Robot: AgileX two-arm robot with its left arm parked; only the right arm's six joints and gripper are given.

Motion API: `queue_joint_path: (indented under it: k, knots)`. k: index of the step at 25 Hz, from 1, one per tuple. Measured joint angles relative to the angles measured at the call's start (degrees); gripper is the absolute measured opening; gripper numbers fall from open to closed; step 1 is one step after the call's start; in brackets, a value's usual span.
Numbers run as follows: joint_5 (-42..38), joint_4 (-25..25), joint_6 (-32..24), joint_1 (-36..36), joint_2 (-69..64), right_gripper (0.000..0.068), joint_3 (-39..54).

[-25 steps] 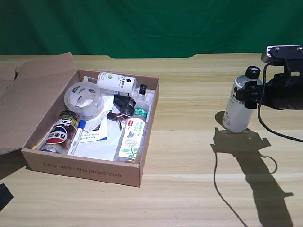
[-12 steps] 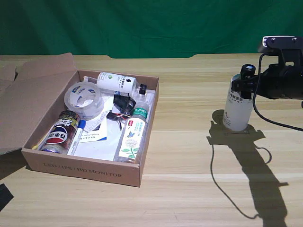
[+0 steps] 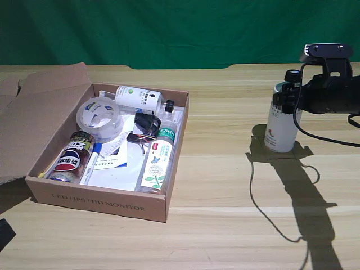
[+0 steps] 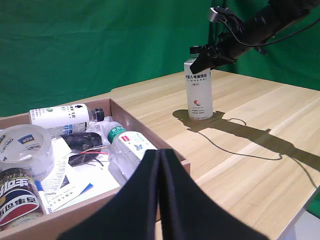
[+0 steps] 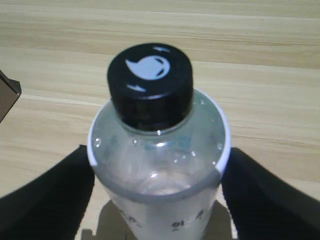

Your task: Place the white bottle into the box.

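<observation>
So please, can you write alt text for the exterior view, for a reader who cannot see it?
A white bottle stands upright on a wooden table at the exterior view's right, the right gripper around its upper part. At the left, an open cardboard box holds bottles, a tape roll, a can and papers.
</observation>
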Motion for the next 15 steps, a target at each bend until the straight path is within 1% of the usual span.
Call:
queue_joint_path:
  k: [4,15]
  knots:
    - [-0.2,0.5,-0.3,0.0,1.0,0.0543,-0.7]
    - [0.8,0.7,-2.8,0.0,1.1,0.0542,-0.8]
